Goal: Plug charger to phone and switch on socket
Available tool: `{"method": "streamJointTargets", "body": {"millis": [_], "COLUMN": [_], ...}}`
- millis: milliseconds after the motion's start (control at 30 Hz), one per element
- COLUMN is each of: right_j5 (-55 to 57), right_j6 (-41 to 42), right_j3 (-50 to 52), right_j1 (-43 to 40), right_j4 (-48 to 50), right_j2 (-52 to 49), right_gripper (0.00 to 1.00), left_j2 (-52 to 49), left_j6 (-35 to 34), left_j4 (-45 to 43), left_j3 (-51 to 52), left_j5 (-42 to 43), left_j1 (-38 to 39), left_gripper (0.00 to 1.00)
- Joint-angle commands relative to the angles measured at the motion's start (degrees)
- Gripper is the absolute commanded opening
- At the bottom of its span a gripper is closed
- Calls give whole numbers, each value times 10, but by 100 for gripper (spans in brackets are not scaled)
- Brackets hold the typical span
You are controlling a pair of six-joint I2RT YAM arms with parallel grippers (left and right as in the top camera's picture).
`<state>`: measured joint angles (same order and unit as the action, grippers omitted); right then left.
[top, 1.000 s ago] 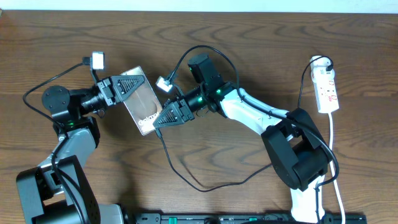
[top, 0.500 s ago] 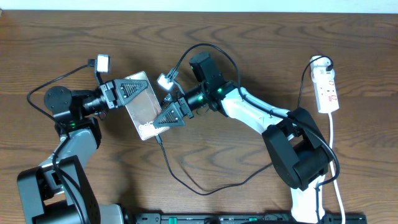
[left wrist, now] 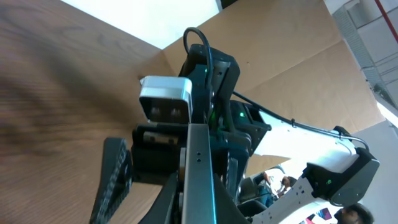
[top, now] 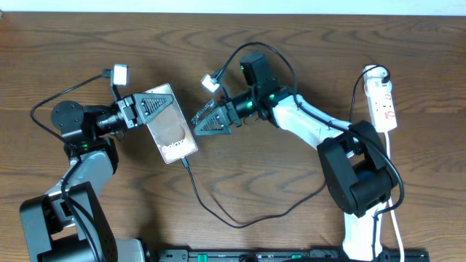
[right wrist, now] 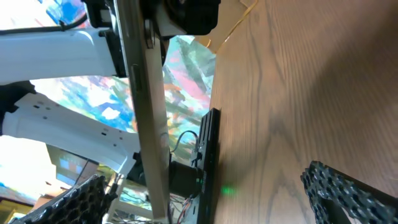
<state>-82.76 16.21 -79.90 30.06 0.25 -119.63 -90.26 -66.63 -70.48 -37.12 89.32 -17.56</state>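
My left gripper [top: 162, 104] was pressed together on the phone [top: 173, 135], holding it left of the frame's centre in the overhead view, with its lettered face up and its upper end in my grip. In the left wrist view only the phone's thin edge ran up between my fingers.

The charger [top: 218, 212] ran from the phone's lower end in a long loop toward the bottom of the frame and up again to the right. Its plug tip [top: 184, 161] met the phone's bottom edge, so I judged the plugging-in done, though the view was too small to confirm it was fully seated.

My right gripper [top: 198, 124] hung just right of the phone, apart from it, with fingers spread wide and empty.

The socket [top: 384, 102] lay at the far right of the table [top: 291, 44], well apart from both grippers. I could not read its switches. Switching it on was, in my judgement, what remained.
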Motion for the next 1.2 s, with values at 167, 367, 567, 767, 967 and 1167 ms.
{"method": "streamJointTargets", "body": {"millis": [167, 367, 567, 767, 967, 1167], "right_j5": [-18, -17, -16, -16, -16, -16], "right_j6": [23, 22, 22, 22, 22, 22], "right_j3": [-11, -11, -11, -11, -11, -11], "right_j1": [-23, -23, -23, -23, -22, -22], "right_j4": [0, 0, 0, 0, 0, 0], "right_j2": [-2, -2, -2, -2, -2, -2], "right_gripper": [99, 99, 99, 99, 99, 99], "left_j2": [3, 3, 3, 3, 3, 3], "left_j6": [79, 156, 196, 221, 246, 276], "left_j4": [75, 188, 287, 387, 508, 650], "left_j3": [37, 52, 53, 53, 53, 53], "left_j5": [7, -4, -50, -156, -282, -426], "left_j1": [-54, -99, -129, -131, -131, -131], "left_gripper": [7, 7, 8, 8, 8, 7]}}
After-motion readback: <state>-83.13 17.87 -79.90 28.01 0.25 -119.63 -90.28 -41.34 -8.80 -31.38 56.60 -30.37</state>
